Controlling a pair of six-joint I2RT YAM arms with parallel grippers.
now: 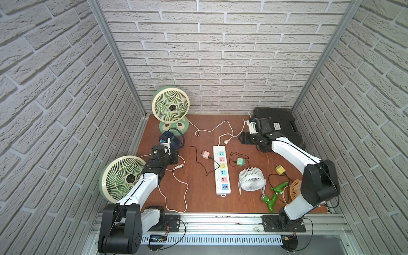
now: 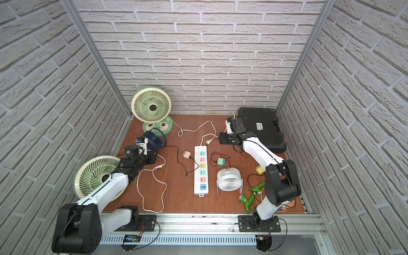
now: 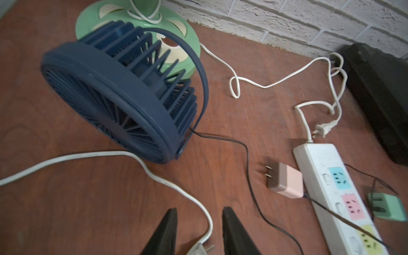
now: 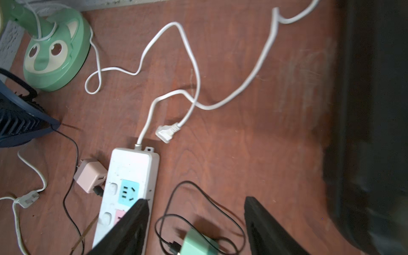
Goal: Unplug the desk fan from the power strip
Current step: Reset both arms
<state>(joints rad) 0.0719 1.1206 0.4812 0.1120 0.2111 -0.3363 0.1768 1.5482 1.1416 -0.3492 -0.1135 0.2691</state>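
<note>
The power strip (image 1: 221, 170) is seen lying flat near the middle of the wooden surface (image 1: 203, 198). Its length is run from the front rail toward the back wall, with the blue USB block at the near end and the white cord leaving the far end. The pastel sockets are shown face up in both top views, and a thin black cable (image 3: 344, 219) is laid across them. A pink adapter (image 1: 205, 154) is found just beside the strip on the left arm's side, its prongs pointed away from it. A green adapter (image 1: 240, 162) is set near the strip on the opposite side. A white two-pin plug (image 1: 226, 142) is seen on the surface just beyond the strip's cord end, out of any socket.

The left gripper (image 3: 199, 209) is held well apart from the strip, on the pink adapter's side, where a navy fan (image 3: 114, 99) is also stood. Its fingers (image 3: 165, 234) are parted and nothing is clamped. A second white plug (image 1: 180, 167) is seen lying loose on the surface between them.

The right gripper (image 4: 196, 199) is held beyond the strip's cord end, on the green adapter's side, near a black case (image 1: 278, 125). Its fingers (image 4: 134, 220) are spread wide and empty. In the right wrist view one finger is seen overlapping the strip's edge, though contact cannot be judged.
</note>
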